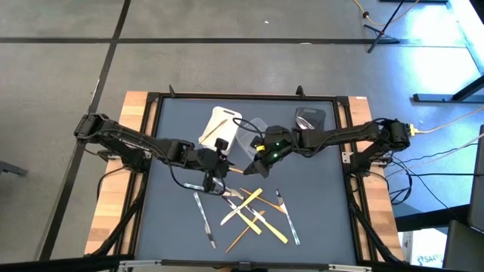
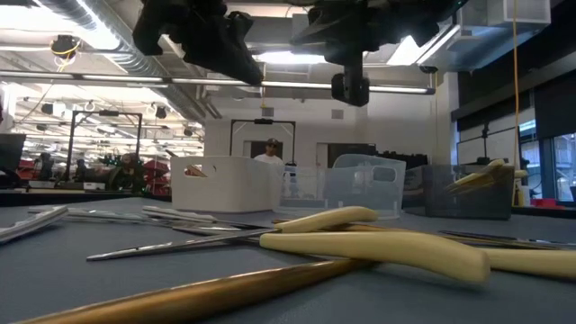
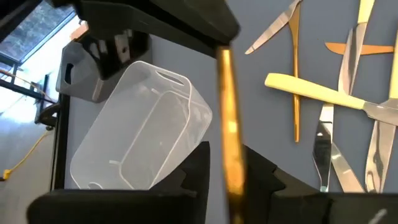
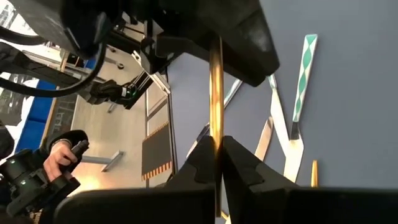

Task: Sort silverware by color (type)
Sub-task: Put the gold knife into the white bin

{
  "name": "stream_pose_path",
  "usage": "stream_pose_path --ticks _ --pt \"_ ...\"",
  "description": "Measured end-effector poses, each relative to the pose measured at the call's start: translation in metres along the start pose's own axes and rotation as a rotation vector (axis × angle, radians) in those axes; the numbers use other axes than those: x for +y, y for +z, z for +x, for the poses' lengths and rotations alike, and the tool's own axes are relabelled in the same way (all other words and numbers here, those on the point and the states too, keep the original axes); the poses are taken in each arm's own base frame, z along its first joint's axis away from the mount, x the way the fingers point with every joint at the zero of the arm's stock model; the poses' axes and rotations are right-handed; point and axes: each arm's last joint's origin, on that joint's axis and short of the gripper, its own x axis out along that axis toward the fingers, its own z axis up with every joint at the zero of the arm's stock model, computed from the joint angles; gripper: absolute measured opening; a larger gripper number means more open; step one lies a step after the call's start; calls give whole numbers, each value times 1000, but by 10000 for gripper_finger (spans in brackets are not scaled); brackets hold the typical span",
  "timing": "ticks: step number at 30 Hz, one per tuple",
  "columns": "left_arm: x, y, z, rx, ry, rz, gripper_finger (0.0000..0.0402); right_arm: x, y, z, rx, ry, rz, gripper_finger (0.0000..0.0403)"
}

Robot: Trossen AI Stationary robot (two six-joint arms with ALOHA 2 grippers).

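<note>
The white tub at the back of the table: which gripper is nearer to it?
Left. The left gripper sits just in front of the white tub. The right gripper is farther off to its right, beside the clear tub.

Overhead looks straight down; low camera skims tabletop; both wrist cameras close, sharing silverware (image 1: 249, 211).
</note>
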Motion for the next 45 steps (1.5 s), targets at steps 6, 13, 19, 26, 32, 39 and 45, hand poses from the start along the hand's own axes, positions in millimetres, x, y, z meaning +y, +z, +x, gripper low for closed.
stream_pose_path --ticks 6,13,19,26,32,39,45 --pt "0 0 0 4 -1 1 64 -1 -1 1 8 -5 8 0" --pt "2 3 0 -28 24 -13 64 -2 -1 1 -5 -24 -3 0" --pt "3 4 0 -33 47 -27 64 -2 -1 0 -11 -34 -6 0" --pt "3 4 0 -34 47 -49 64 -3 -1 0 -19 -46 -7 0" --pt "3 4 0 -35 49 -52 89 -3 -1 0 -18 -47 -6 0" --pt "3 4 0 -35 49 -52 127 -3 -1 1 -18 -49 -5 0" --pt "2 5 0 -34 52 -50 130 -3 -1 1 -20 -50 -5 0"
